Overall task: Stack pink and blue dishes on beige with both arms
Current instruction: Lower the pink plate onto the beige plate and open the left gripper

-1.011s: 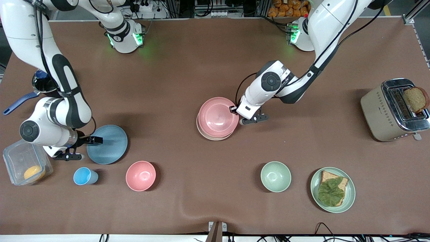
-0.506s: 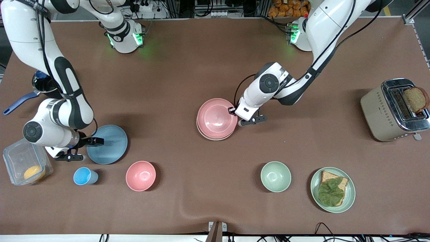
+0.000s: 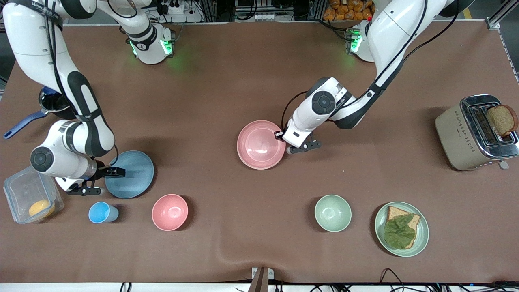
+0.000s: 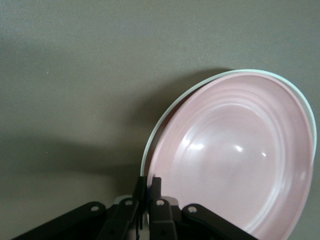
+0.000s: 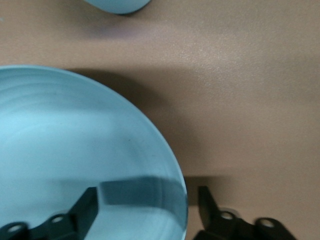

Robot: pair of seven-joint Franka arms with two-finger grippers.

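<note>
The pale pink plate (image 3: 261, 144) lies on the beige plate in the middle of the table and covers it almost fully. In the left wrist view only a thin pale rim of the beige plate (image 4: 250, 70) shows round the pink plate (image 4: 235, 155). My left gripper (image 3: 284, 142) (image 4: 148, 181) is shut on the pink plate's rim, at the edge toward the left arm's end. The light blue plate (image 3: 131, 174) (image 5: 70, 150) lies flat near the right arm's end. My right gripper (image 3: 104, 180) (image 5: 147, 200) is open, one finger over the plate and one outside its rim.
Nearer the camera than the blue plate stand a small blue cup (image 3: 103, 212) and a deep pink bowl (image 3: 170, 212). A clear box (image 3: 24, 194) sits beside the right gripper. A green bowl (image 3: 333, 213), a green plate (image 3: 422, 237) with a sandwich and a toaster (image 3: 466, 134) stand toward the left arm's end.
My left gripper has lowered the pink plate, which was tilted and offset, so it now lies centred on the beige plate and hides it. The right gripper stays at the blue plate's rim.
</note>
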